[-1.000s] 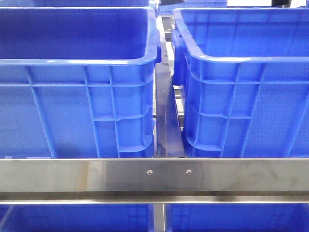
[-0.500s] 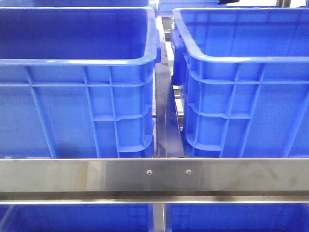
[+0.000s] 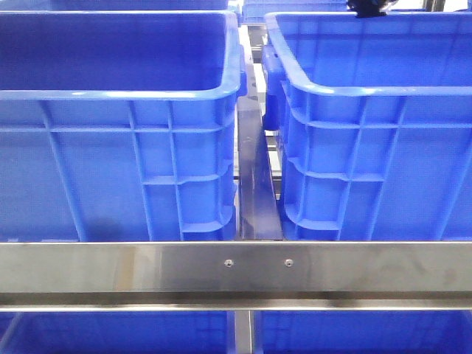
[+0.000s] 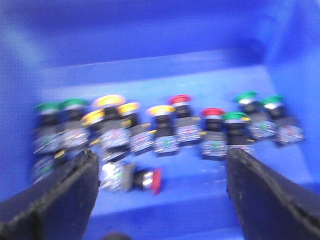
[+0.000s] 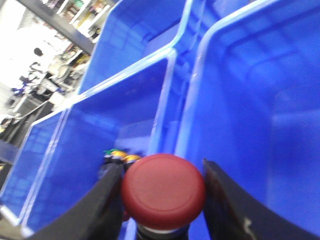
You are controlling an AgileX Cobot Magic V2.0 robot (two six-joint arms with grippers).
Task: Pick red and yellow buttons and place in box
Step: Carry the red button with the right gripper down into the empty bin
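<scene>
My right gripper point(image 5: 163, 170) is shut on a red button point(image 5: 163, 194), its domed cap facing the camera, held high over the rims of the blue crates point(image 5: 250, 100). Yellow-capped buttons point(image 5: 125, 158) show far below it in a smaller bin. My left gripper point(image 4: 161, 155) is open and empty above a blue bin floor point(image 4: 200, 195) with a row of red point(image 4: 180, 100), yellow point(image 4: 161, 110) and green-capped buttons. One red button point(image 4: 152, 180) lies on its side between the fingers. In the front view two alike blue crates stand left point(image 3: 118, 147) and right point(image 3: 369, 147).
A steel rail point(image 3: 236, 269) crosses in front of the crates, with a narrow gap and a dark divider point(image 3: 254, 184) between them. A dark part of an arm point(image 3: 366, 7) shows over the right crate's far rim. More blue bins lie below the rail.
In the front view a dark part of an arm has come into view at the top, over the right crate's far rim. The crates have not moved.
</scene>
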